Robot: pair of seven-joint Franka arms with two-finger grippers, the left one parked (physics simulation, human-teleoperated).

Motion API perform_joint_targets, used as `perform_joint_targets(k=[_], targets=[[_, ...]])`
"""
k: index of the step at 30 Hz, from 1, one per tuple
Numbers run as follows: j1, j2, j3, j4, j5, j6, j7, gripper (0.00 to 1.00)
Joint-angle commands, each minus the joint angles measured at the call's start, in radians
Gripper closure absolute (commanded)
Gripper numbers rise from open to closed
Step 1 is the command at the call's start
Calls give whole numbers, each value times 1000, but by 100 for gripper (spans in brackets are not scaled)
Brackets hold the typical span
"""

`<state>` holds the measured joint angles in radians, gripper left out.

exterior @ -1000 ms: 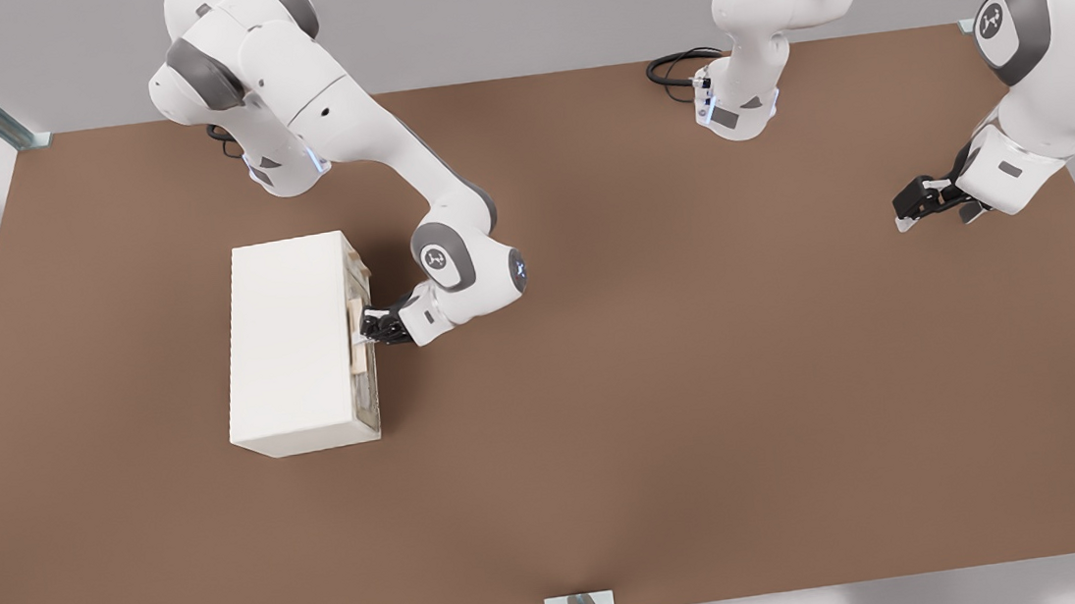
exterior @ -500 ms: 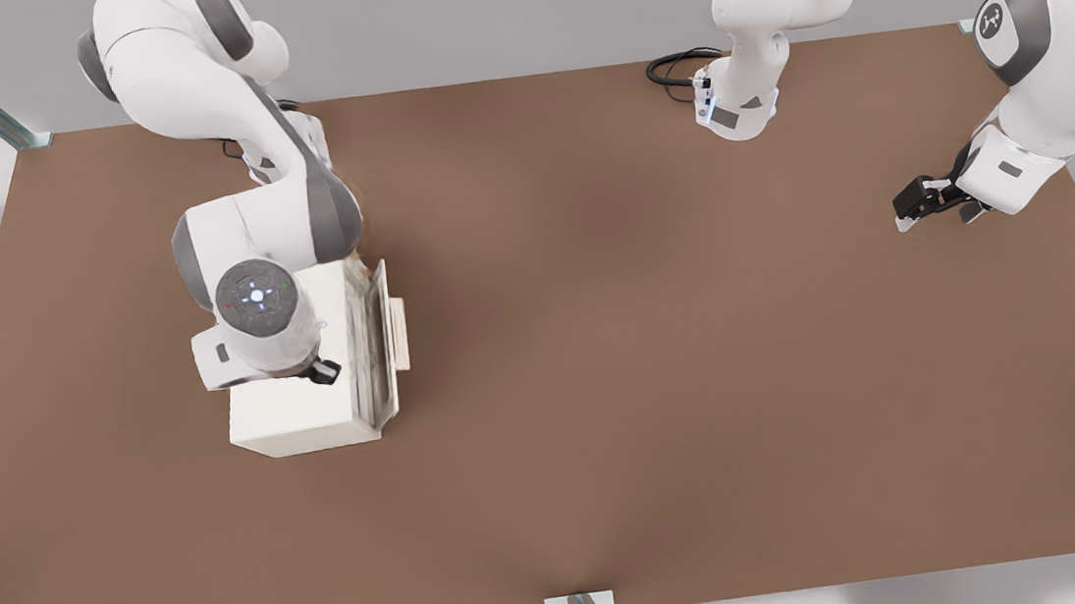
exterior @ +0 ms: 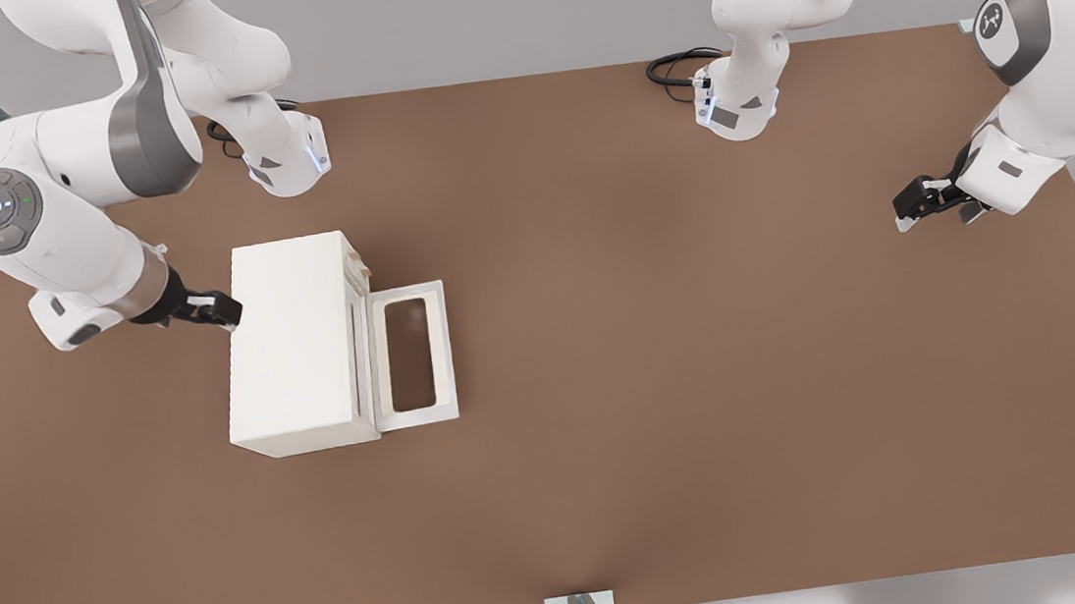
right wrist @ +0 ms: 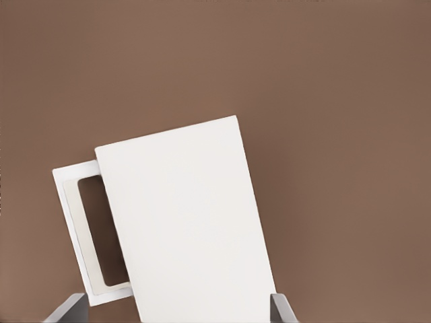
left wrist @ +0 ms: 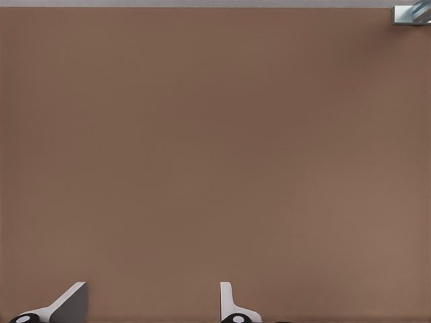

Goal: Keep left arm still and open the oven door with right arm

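Claw (exterior: 225, 310) open across oven from flat-lying door (exterior: 412, 354)

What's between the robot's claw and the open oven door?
The oven itself. In the front view the gripper hangs by its left side, and the door lies flat open on its right side.

Soft, even overhead light falls on the matte brown bench (exterior: 666, 408), throwing faint blurred shadows beside the oven (exterior: 290, 345) and gripper (exterior: 221, 310), with perhaps slight smearing at arm edges.
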<state>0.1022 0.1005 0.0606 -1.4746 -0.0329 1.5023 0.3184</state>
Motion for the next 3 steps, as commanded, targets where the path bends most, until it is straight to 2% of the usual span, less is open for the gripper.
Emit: perform_joint_targets(k=[1, 3], targets=[[1, -1, 1, 0, 4, 36, -372, 0], [-1, 4, -1, -1, 4, 36, -374, 0]])
